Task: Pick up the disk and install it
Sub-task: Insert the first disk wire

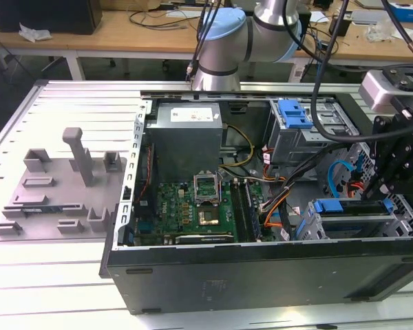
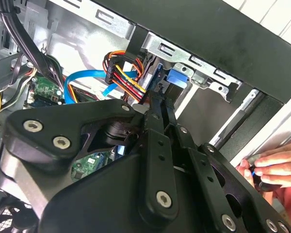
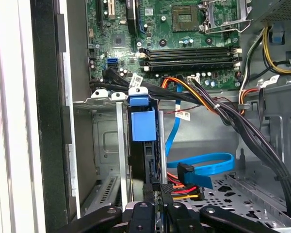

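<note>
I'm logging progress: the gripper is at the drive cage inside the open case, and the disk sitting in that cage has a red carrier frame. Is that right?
Not quite: the first wrist view shows that the carrier frame on the disk is blue, not red. The rest holds: the disk sits in the drive cage and the gripper is at that cage.
</note>
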Robot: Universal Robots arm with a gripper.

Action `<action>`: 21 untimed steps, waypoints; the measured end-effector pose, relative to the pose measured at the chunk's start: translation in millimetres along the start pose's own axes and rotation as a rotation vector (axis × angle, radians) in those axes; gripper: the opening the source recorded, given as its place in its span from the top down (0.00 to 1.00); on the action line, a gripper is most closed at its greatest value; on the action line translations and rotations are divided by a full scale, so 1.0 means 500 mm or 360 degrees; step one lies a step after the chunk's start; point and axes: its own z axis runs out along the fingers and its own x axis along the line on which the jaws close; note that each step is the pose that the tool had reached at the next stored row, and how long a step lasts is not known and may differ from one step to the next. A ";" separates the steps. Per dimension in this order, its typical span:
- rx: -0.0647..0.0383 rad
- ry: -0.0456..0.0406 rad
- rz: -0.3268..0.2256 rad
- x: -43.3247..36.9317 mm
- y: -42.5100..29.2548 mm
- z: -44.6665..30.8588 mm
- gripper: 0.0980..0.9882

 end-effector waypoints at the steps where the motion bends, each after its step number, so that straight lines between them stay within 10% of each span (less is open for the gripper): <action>1: 0.0000 0.0000 -0.0002 0.000 0.000 0.000 0.92; 21: 0.0000 0.0000 -0.0019 0.001 0.000 0.010 0.92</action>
